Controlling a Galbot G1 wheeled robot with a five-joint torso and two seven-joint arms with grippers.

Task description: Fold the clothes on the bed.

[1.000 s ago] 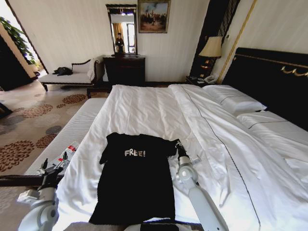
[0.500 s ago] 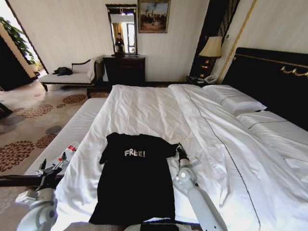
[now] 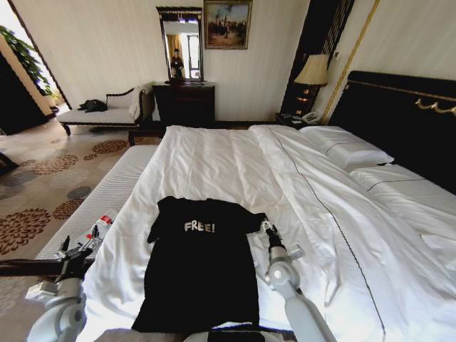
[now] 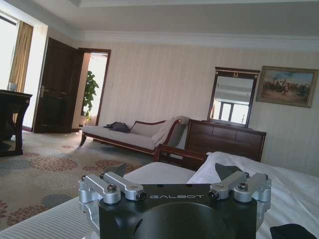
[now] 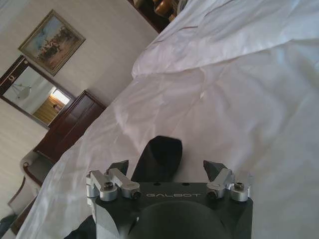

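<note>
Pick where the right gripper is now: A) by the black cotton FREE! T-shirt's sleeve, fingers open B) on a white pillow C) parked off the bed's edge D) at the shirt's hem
A: the right gripper sits at the sleeve of the black cotton T-shirt, fingers spread around the sleeve tip.

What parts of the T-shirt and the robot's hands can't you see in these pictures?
- Head view: the T-shirt hem is in view just above the picture's bottom edge.
- Right wrist view: the right gripper body hides most of the shirt; just one sleeve shows between the open fingers.
- Left wrist view: the left gripper, open beside the bed, blocks what lies beneath it.
</note>
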